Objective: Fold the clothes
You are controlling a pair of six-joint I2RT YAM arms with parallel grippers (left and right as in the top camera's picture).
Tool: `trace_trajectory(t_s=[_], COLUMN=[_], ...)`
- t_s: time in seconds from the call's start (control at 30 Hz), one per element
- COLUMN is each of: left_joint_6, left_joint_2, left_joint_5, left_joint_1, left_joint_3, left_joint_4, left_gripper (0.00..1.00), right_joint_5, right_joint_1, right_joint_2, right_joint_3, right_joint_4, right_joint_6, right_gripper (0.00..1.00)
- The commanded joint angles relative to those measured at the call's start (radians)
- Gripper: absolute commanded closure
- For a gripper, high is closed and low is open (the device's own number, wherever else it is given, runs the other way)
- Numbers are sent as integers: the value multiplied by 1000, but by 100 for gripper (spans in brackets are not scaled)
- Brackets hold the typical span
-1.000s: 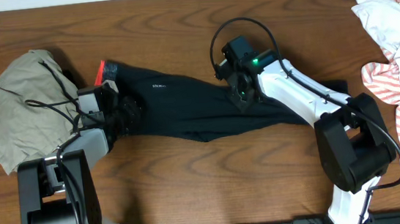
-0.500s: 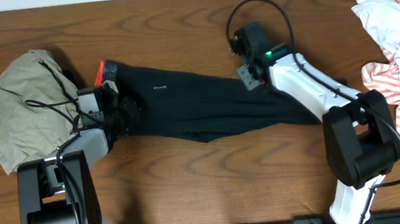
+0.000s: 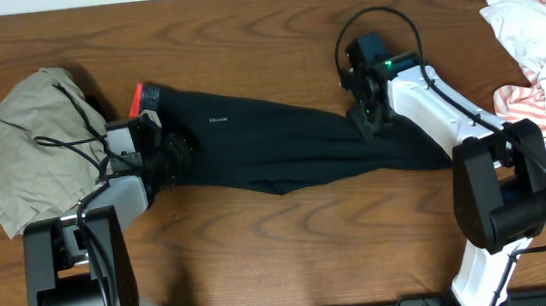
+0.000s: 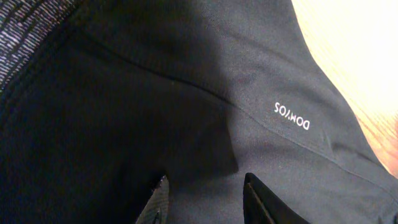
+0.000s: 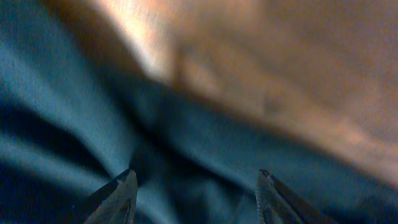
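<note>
The black leggings (image 3: 252, 140) lie stretched across the table, with the red-edged waistband (image 3: 144, 92) at the left and the legs running right under my right arm. My left gripper (image 3: 174, 147) rests low over the waistband end. In the left wrist view its fingers stand apart (image 4: 205, 180) over flat black cloth (image 4: 249, 74), with grey patterned waistband (image 4: 31, 31) at the upper left. My right gripper (image 3: 365, 119) hovers over the upper edge of the legs. It is open (image 5: 198, 172), with creased dark cloth (image 5: 93, 124) below it and nothing between the fingers.
A crumpled khaki-grey garment (image 3: 26, 147) lies at the left, touching the left arm's cable. White and red-striped garments (image 3: 539, 47) are heaped along the right edge. Bare wood table (image 3: 263, 254) runs in front of the leggings.
My right gripper has opened, let go of the leggings, and moved right along their upper edge. The left arm has stayed still.
</note>
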State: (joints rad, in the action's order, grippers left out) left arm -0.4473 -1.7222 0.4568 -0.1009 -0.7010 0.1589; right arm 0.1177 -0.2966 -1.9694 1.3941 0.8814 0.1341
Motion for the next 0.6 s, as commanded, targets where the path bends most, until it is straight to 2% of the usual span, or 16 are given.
trace_trajectory(t_s=[0.0,0.1,0.2,0.3,0.43,0.47,0.57], left_joint_6=[10,10,14,43,47,47,47], left_joint_2=[-8,-8,-8,-8,-8,-8,-8], left_joint_5=[-51,-51,-51,-52,-51,-52,-52], left_joint_1=[-3,-3,-3,-3,-3,-3,-3], left_joint_3=[10,10,10,10,10,10,10], left_joint_4=[-24,-23,-24,-24,-27,-27,-27], left_gripper=[60,60,60,60,60,60,60], right_joint_5=[-33,-33,-42,-48,-47,-47,-45], right_joint_1=[2,2,2,2,3,4,15], right_joint_2=[23,23,23,23,23,23,23], right_joint_3=[-2,-2,-2,-2,-2,-2,-2], right_joint_4=[42,58,60,60,58,58,46], right_joint_6=[40,40,40,39,39,39,27], right_gripper=[42,44,52,67,95,99,99])
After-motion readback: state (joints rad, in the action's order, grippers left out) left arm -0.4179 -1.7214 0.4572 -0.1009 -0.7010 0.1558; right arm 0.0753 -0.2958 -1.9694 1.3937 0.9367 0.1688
